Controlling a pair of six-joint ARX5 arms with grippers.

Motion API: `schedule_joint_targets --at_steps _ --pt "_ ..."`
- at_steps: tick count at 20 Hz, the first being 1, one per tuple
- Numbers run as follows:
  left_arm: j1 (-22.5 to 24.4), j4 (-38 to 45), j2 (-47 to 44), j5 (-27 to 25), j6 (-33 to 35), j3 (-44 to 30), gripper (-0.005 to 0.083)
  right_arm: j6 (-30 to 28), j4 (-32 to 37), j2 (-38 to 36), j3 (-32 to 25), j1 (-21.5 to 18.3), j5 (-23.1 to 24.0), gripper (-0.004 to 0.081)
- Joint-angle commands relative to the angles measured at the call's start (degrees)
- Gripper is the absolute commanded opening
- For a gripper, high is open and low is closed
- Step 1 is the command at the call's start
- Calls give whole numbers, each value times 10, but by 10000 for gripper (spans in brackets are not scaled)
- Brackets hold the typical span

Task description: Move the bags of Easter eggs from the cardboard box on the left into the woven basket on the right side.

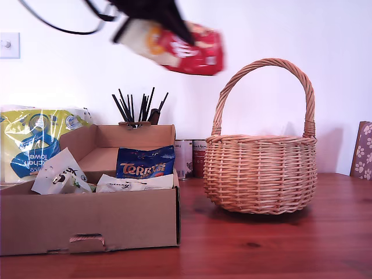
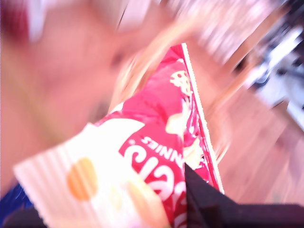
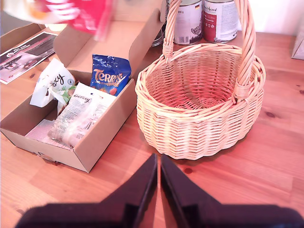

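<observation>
My first gripper (image 1: pixel 177 32) is shut on a red bag with white lettering (image 1: pixel 186 49), held high in the air between the cardboard box (image 1: pixel 87 224) and the woven basket (image 1: pixel 261 168). The bag is motion-blurred. In the first wrist view the red bag (image 2: pixel 156 142) fills the frame, pinched in my first gripper (image 2: pixel 156 209). The box holds a dark blue Terry's bag (image 3: pixel 110 73) and two white bags (image 3: pixel 52 83), (image 3: pixel 78 114). The basket (image 3: pixel 199 128) is empty. My second gripper (image 3: pixel 158 159) hovers shut over the table in front of the basket, holding nothing.
Two tin cans (image 3: pixel 199 19) stand behind the basket. A yellow-and-blue kitchen towel pack (image 1: pixel 29 139) and a holder of black sticks (image 1: pixel 136 110) sit behind the box. A leaflet (image 3: pixel 23 54) lies beside the box. A floral item (image 1: pixel 363 151) shows at the exterior view's right edge.
</observation>
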Motion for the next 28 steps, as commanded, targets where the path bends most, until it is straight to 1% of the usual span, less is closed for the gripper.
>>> schedule_joint_targets --at_steps 1,4,8,11,14,18,21,22,25,26,28 --pt "-22 48 37 -27 5 -13 2 -2 2 -1 2 2 0 -12" --pt "-55 122 75 -78 5 -13 2 -2 3 -1 2 2 0 -12" --pt "-78 218 143 -128 5 -13 2 -2 9 -1 2 2 0 -12" --pt "-80 282 193 -134 4 -13 2 -2 9 -1 2 2 0 -12" --pt "-83 316 224 -134 2 -12 2 -2 9 -1 2 2 0 -12" --pt "-90 348 238 -136 3 -12 2 -2 9 -1 2 2 0 -12" --pt "-94 372 238 -148 3 -12 10 -2 11 -1 2 2 0 -12" --pt "-95 377 238 -149 3 -12 39 -2 11 -1 2 2 0 -12" --pt "-96 379 238 -149 3 -12 277 -2 11 -1 2 2 0 -12" --pt "-97 377 238 -148 3 -12 304 -2 11 -1 2 2 0 -12" --pt "-99 375 238 -144 2 -12 305 -2 11 -1 2 2 0 -12"
